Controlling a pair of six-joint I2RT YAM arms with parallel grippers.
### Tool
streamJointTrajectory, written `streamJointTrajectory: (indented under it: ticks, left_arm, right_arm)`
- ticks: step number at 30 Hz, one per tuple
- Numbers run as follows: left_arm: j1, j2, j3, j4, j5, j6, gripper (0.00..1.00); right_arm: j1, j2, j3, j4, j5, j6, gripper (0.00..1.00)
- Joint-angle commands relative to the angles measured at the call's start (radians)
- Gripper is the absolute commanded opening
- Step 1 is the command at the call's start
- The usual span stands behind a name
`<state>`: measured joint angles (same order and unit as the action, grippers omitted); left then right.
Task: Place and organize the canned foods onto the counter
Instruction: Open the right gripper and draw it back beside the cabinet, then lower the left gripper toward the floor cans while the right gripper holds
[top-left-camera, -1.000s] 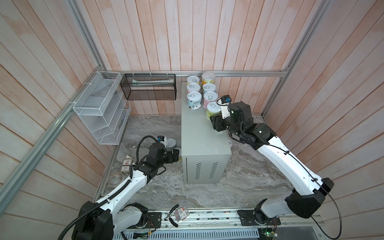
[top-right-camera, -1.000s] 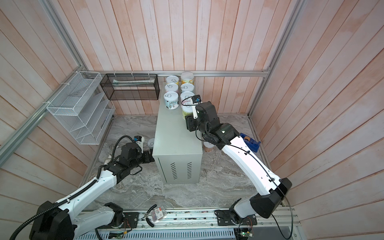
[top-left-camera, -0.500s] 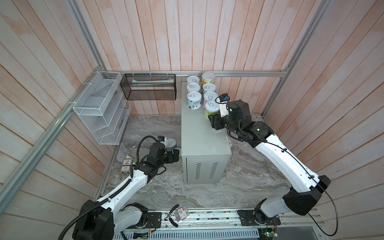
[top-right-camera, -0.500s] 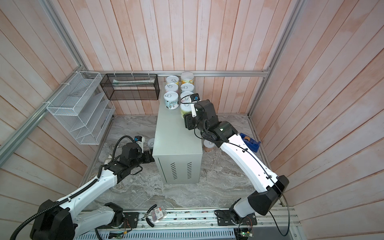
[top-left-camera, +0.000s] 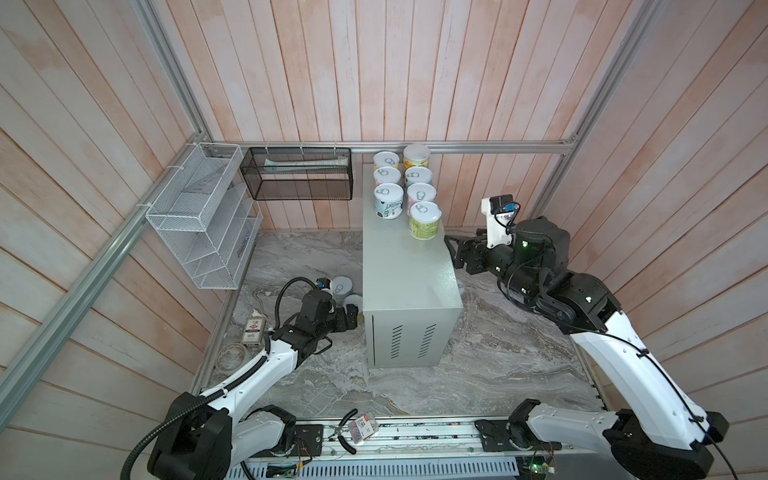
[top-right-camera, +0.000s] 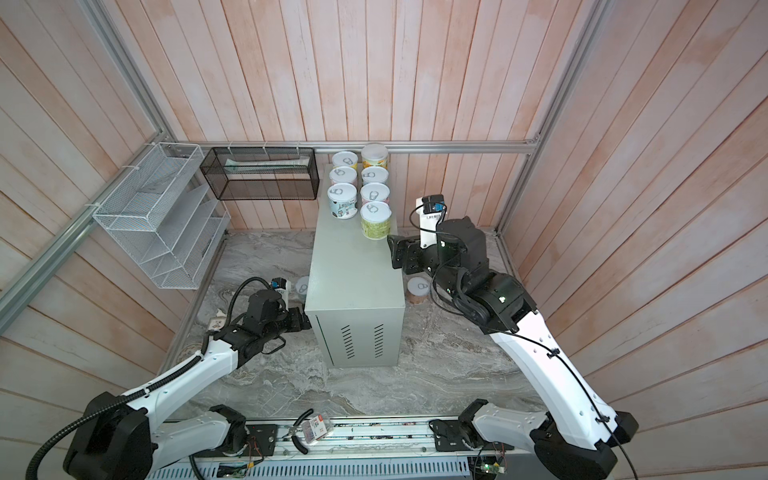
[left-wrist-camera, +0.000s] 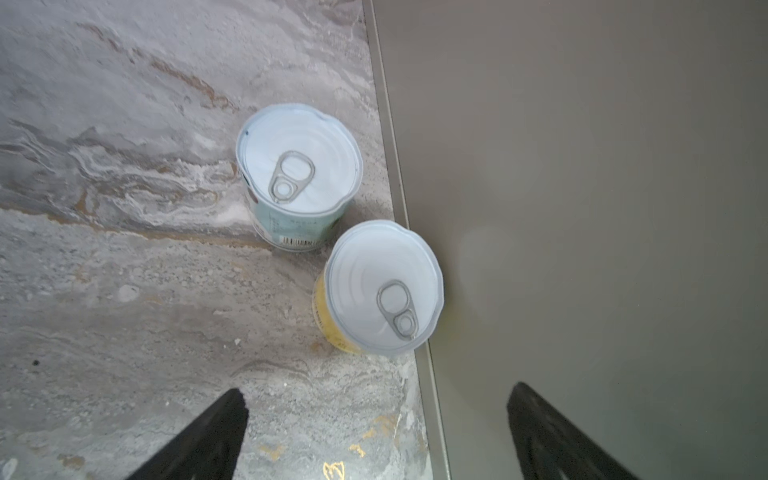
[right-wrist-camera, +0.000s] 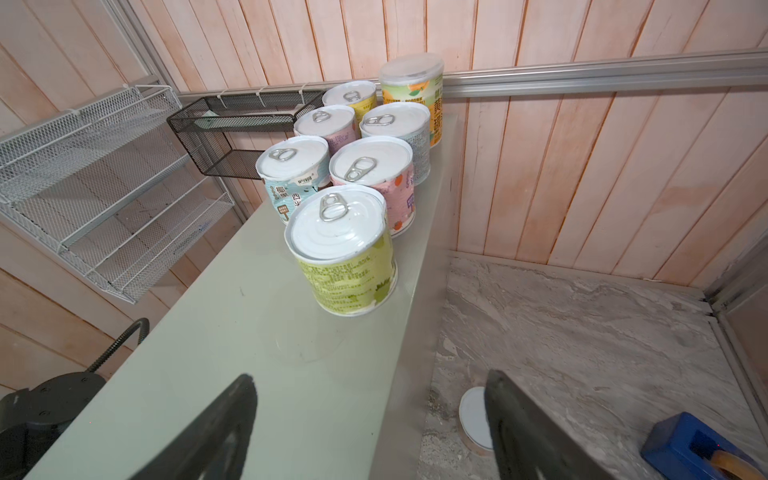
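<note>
Cans (top-left-camera: 419, 174), seven in all, stand in two rows at the far end of the counter (top-left-camera: 405, 266), with the green can (right-wrist-camera: 345, 253) closest to its front. Note the right gripper (right-wrist-camera: 370, 376): jaws spread, empty, over the counter's right edge. The left gripper (left-wrist-camera: 377, 390), also spread and empty, sits low at the counter's left wall, near the blue can (left-wrist-camera: 297, 174) and yellow can (left-wrist-camera: 382, 291).

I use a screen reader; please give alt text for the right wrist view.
Seven cans stand upright in two rows on the pale green counter by the wooden wall, a green-labelled can nearest the open, empty right gripper.
</note>
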<state>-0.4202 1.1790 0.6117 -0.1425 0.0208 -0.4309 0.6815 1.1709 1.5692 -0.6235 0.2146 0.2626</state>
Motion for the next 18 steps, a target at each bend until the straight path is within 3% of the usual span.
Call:
streamJointTrajectory:
  ticks: [1,4,12,18]
  left_arm:
    - [-0.006,0.034,-0.01,0.066,0.028,0.0,1.0]
    - [-0.011,0.08,0.008,0.09,0.043,0.014,1.0]
    - [-0.029,0.175,0.05,0.103,0.006,0.038,1.0]
    - [-0.037,0.257,0.072,0.159,-0.028,0.022,1.0]
  right_arm:
    - [-0.018,0.022,-0.058,-0.004,0.061,0.026,0.86]
    - [-0.081,-0.014,-0.125,0.035,0.057,0.051,0.87]
    - [-0.408,-0.103,-0.321,0.162,-0.233,0.134,0.87]
    - [-0.444,-0.099,-0.372,0.187,-0.248,0.134,0.87]
